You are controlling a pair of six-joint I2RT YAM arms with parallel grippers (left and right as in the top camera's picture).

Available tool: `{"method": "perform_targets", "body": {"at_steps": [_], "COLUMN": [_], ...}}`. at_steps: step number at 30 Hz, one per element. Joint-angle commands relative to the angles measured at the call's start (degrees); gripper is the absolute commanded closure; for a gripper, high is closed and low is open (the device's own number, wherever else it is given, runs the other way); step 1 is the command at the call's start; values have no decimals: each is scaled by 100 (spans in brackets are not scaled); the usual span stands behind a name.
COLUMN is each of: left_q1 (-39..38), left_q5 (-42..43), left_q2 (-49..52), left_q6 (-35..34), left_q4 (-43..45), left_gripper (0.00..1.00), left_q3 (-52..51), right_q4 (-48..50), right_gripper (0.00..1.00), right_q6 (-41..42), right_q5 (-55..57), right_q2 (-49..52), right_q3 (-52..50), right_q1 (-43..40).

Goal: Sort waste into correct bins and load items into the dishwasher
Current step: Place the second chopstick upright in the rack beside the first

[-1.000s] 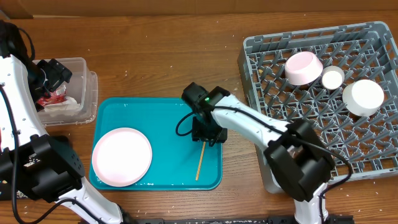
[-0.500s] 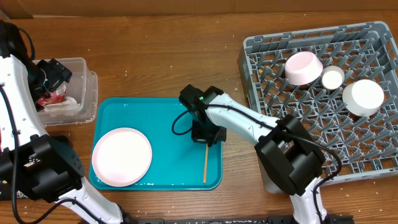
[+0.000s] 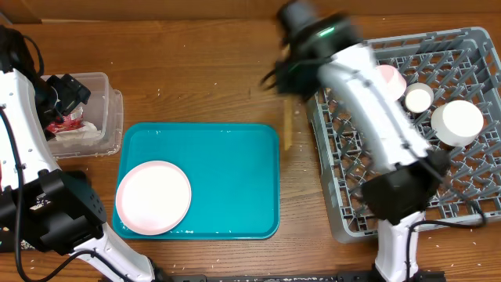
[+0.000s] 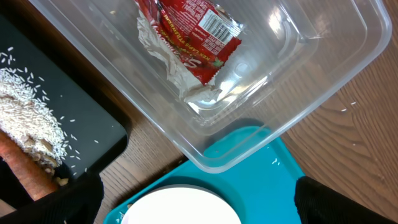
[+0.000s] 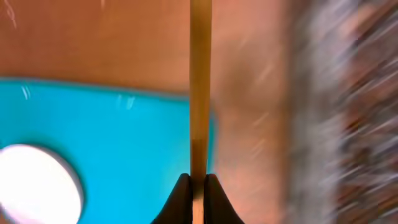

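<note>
Three dishes (image 3: 457, 123) are sitting in the dish rack (image 3: 462, 188); the right gripper (image 5: 198, 180) is clenching a chopstick (image 5: 200, 93) beside its left edge. The plate (image 3: 153, 197) is waiting on the teal tray (image 3: 235, 180); the left gripper (image 3: 67, 91) is hanging released.

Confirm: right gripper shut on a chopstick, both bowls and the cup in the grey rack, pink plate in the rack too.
Wrong on the plate: the overhead view shows the pink plate lying on the teal tray, not in the grey rack. The rest stands: right gripper shut on the chopstick, pink bowl, white bowl and cup in the rack.
</note>
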Motion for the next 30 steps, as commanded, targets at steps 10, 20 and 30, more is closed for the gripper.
{"method": "perform_targets", "body": {"at_steps": [10,20,30], "left_q1": [-39,-39,-39], "left_q5": [-33,-33,-33], "left_q2": [-13,-13,-13], "left_q6": [-2,-2,-2], "left_q4": [2,2,2], "left_gripper": [0,0,0], "left_q3": [-9,-9,-9], "right_q4": [533,787,61], "right_gripper": [96,77,60], "right_q6": [-2190,-1941,-1471], "right_q5": [-332,-398,-767], "right_q2": [-118,-155,-404], "right_q3": [-866,-1753,-1167], "right_q1": [-1622,-1515,-1488]}}
